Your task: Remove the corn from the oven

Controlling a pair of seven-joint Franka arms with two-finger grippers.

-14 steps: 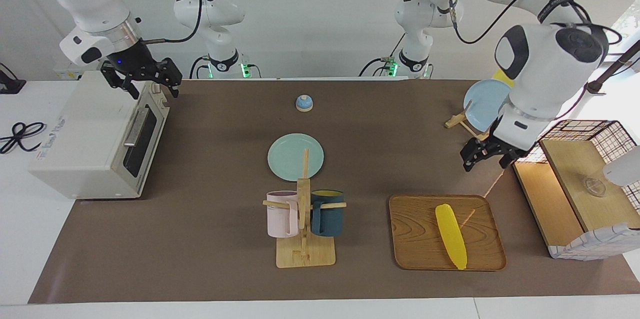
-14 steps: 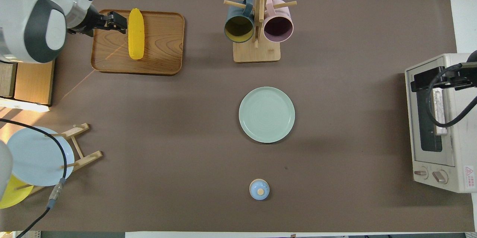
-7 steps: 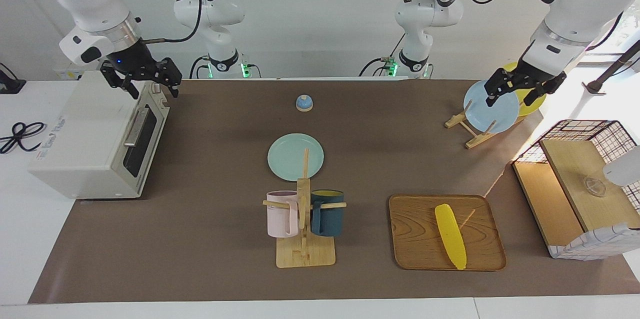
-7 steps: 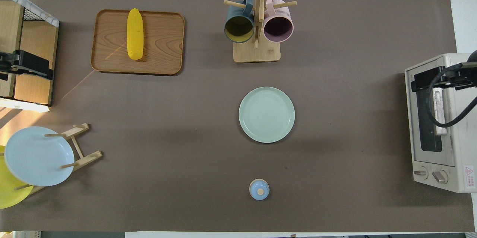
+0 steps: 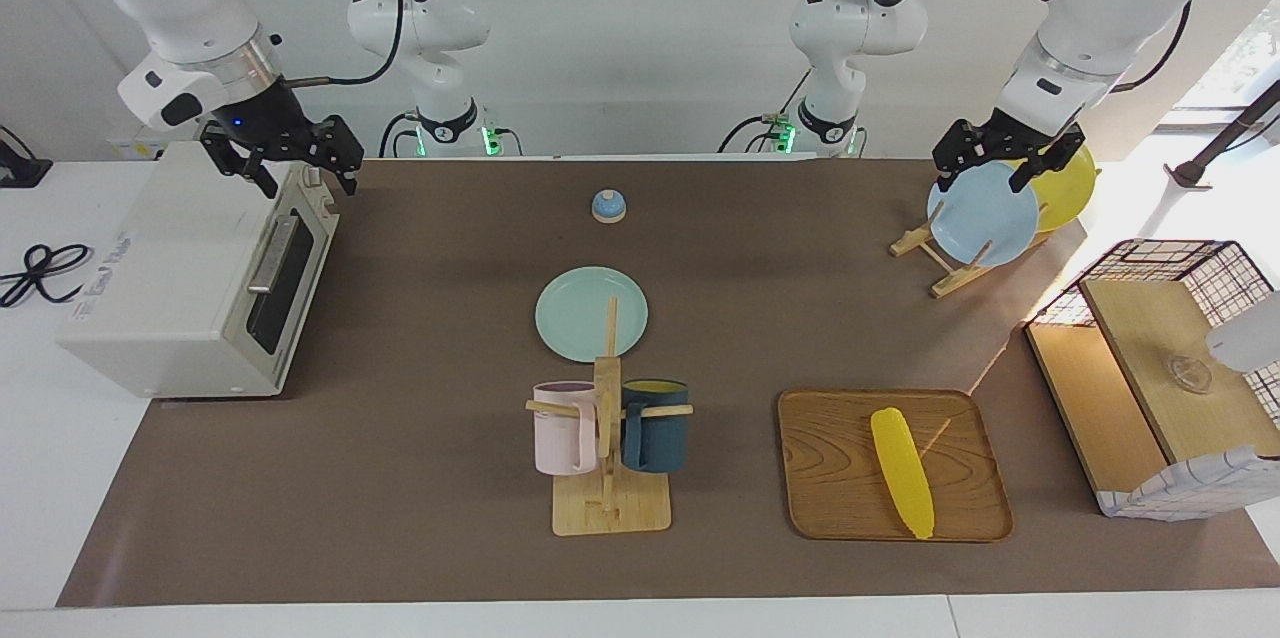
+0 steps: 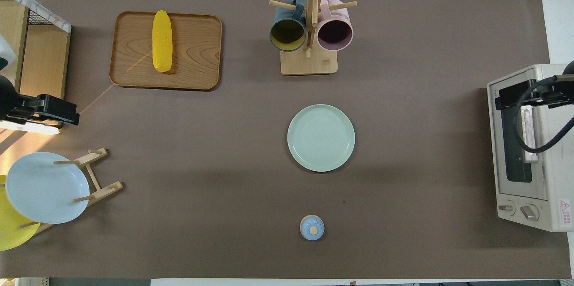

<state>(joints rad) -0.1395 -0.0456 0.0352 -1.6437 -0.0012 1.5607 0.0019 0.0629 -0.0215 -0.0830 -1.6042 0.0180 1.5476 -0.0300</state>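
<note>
The yellow corn (image 5: 902, 471) lies on a wooden tray (image 5: 830, 478) toward the left arm's end of the table; it also shows in the overhead view (image 6: 162, 40). The white oven (image 5: 170, 288) stands at the right arm's end with its door shut, also seen in the overhead view (image 6: 538, 187). My left gripper (image 5: 985, 173) is open and empty in the air between the plate rack (image 5: 935, 258) and the tray, well apart from the corn; it shows in the overhead view (image 6: 63, 113). My right gripper (image 5: 310, 180) is open and empty, waiting over the oven's top front corner (image 6: 522, 93).
A mint green plate (image 5: 590, 313) lies mid-table. A wooden mug rack (image 5: 608, 508) holds a pink and a dark blue mug. A small blue knob (image 5: 608, 206) sits near the robots. The rack holds a light blue plate (image 5: 985, 223) and a yellow plate (image 5: 1070, 183). A wire basket (image 5: 1170, 263) holds wooden boards.
My left gripper has risen from beside the tray and swung toward the robots, ending short of the plate rack. The corn stays on the tray. The right arm has not moved.
</note>
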